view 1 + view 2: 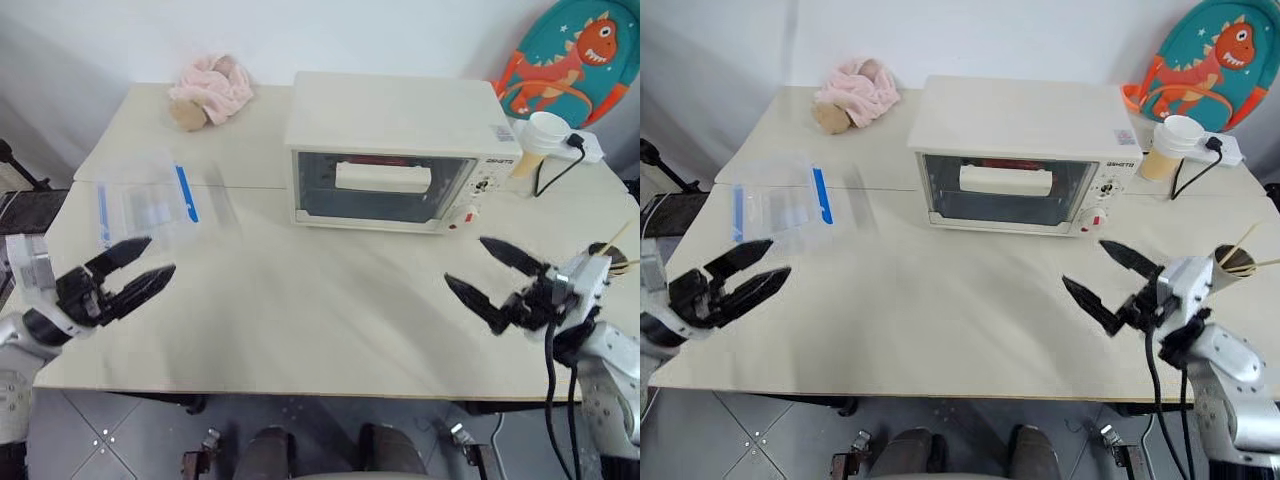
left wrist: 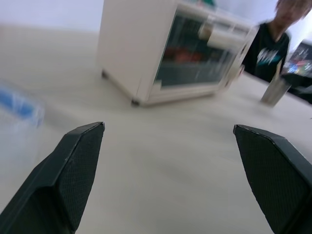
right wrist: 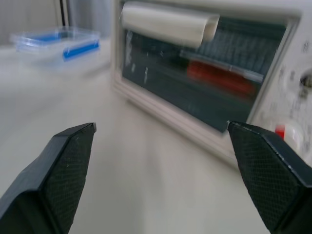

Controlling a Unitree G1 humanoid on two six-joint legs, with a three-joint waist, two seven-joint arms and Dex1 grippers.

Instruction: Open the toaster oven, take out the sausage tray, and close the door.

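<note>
The cream-white toaster oven (image 1: 400, 130) stands at the back middle of the table, its glass door (image 1: 385, 187) closed, with the cream bar handle (image 1: 383, 177) across it. Behind the glass, something red, the sausage tray (image 3: 222, 78), shows in the right wrist view. My left gripper (image 1: 135, 268) hovers open over the table's front left. At the front right, my right gripper (image 1: 495, 270) is open too, a good way short of the oven. Neither holds anything.
A clear plastic box with blue clips (image 1: 150, 205) lies left of the oven. A pink cloth bundle (image 1: 212, 90) sits at the back left. A paper cup (image 1: 540, 140) and a cable stand right of the oven. A person (image 2: 270, 48) is beyond the table.
</note>
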